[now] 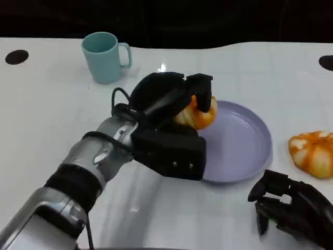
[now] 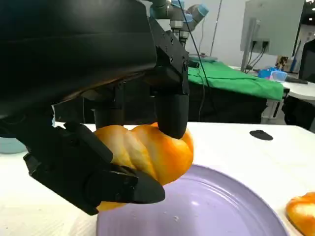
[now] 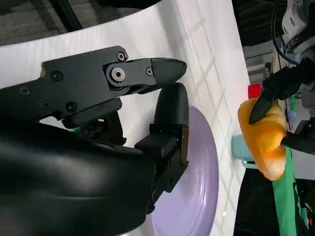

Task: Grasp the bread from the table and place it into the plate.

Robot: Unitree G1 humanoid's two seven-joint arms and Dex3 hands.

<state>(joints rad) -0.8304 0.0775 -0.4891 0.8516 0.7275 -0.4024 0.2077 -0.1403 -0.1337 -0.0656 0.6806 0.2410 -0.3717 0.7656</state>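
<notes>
On or above the white worktop (image 1: 47, 120) are one round lilac plate (image 1: 244, 151), one pale teal mug (image 1: 104, 56) and two golden twisted bread rolls. My left hand (image 1: 171, 120) pinches one roll (image 1: 200, 115) between its fingers (image 2: 170, 110), above the plate's left rim, long axis roughly level. The second roll (image 1: 312, 152) lies right of the plate. My right hand (image 1: 291, 205) rests beside it, fingers curled, holding nothing.

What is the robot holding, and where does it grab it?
The left robot hand holds a bread, fingers on its top and underside, above the plate's edge. The right robot hand holds nothing.
</notes>
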